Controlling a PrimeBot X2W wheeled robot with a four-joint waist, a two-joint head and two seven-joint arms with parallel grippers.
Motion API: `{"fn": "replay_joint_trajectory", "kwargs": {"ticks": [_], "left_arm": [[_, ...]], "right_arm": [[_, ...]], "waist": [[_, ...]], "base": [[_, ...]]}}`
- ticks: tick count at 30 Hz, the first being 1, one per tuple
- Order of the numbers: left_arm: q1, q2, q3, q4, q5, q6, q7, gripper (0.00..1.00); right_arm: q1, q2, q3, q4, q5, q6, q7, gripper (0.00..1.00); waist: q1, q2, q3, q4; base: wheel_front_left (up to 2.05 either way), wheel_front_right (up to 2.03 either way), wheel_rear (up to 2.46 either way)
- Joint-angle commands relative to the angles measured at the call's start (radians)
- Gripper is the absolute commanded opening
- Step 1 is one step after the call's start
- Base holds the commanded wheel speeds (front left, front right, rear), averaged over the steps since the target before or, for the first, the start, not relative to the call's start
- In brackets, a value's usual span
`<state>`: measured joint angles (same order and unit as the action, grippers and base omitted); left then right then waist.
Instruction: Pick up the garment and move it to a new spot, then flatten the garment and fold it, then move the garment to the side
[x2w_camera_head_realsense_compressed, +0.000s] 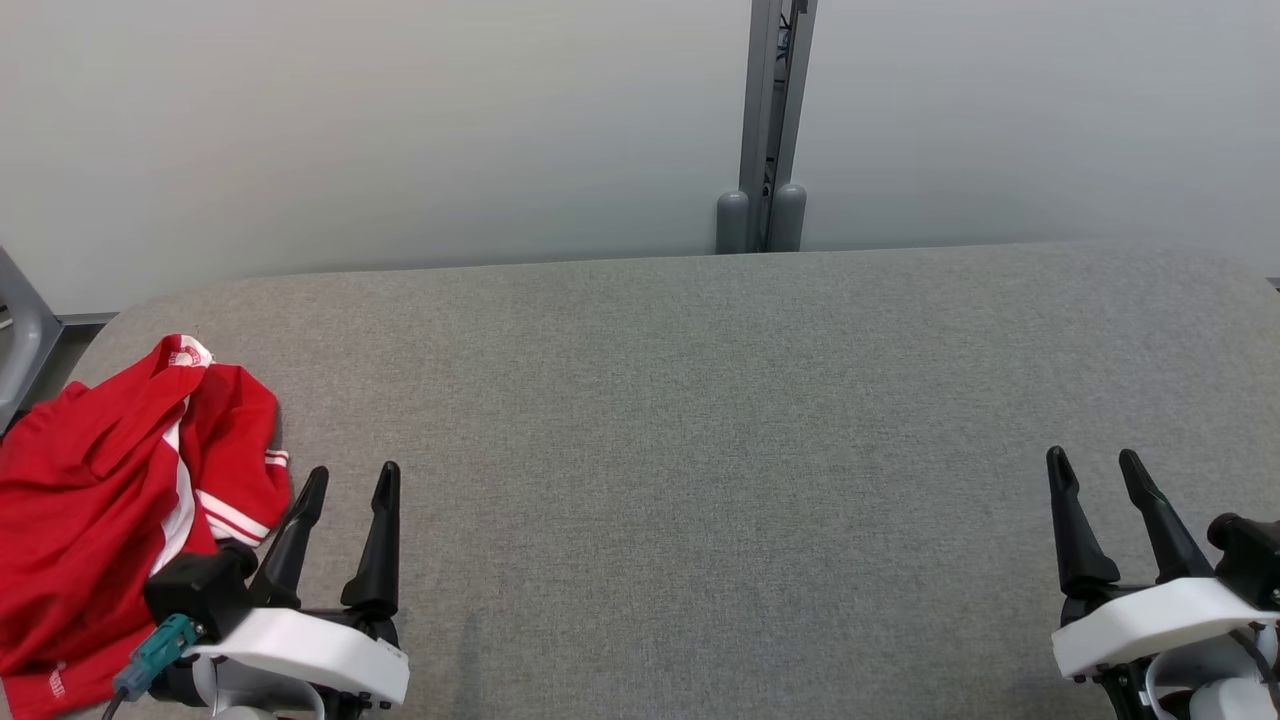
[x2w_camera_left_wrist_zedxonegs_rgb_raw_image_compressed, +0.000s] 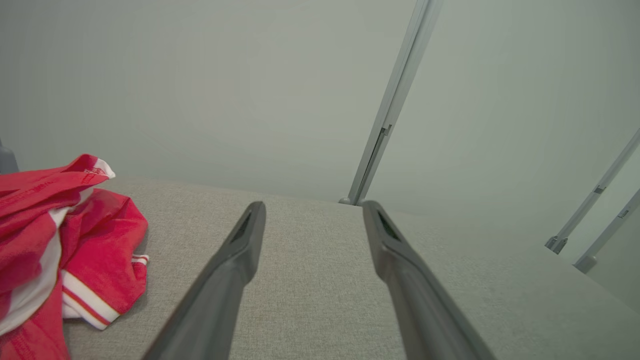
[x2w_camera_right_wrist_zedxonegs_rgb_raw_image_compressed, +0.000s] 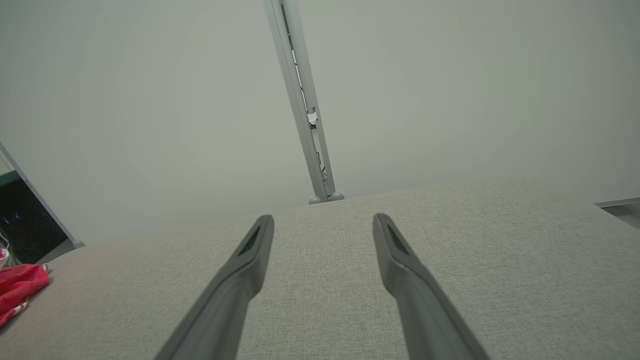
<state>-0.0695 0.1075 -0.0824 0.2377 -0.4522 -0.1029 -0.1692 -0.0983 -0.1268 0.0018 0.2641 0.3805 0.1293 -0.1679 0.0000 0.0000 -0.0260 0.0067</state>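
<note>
The garment runs off the head view's left and bottom edges, so its full outline cannot be told. Its lower right part is hidden behind the left gripper's dark wrist block. The lettering on its collar tag and near its hem is too small to read. In the right wrist view, the left edge cuts the garment down to a corner.

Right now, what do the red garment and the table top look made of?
Red garment: soft matte cloth, probably a jersey knit; it lies in limp crumpled folds, with white striped trim at a cuff. Table top: grey woven fabric cover, matte; fine weave grain shows in the wrist views, and the rounded far edge hints at padding.
</note>
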Motion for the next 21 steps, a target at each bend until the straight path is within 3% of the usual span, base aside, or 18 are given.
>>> {"fn": "replay_joint_trajectory", "kwargs": {"ticks": [1,21], "left_arm": [[-0.009,0.006,-0.002,-0.003,0.027,0.006,-0.009,1.00],[-0.007,-0.003,-0.002,0.039,0.167,0.014,-0.051,1.00]], "right_arm": [[-0.017,-0.005,-0.001,-0.004,-0.024,0.002,-0.012,1.00],[-0.023,-0.002,0.013,0.046,-0.151,0.002,-0.053,1.00]], "waist": [[0.0000,0.0000,0.000,0.000],[0.0000,0.0000,0.002,0.005]], "base": [[0.00,0.00,0.00],[0.00,0.00,0.00]]}}
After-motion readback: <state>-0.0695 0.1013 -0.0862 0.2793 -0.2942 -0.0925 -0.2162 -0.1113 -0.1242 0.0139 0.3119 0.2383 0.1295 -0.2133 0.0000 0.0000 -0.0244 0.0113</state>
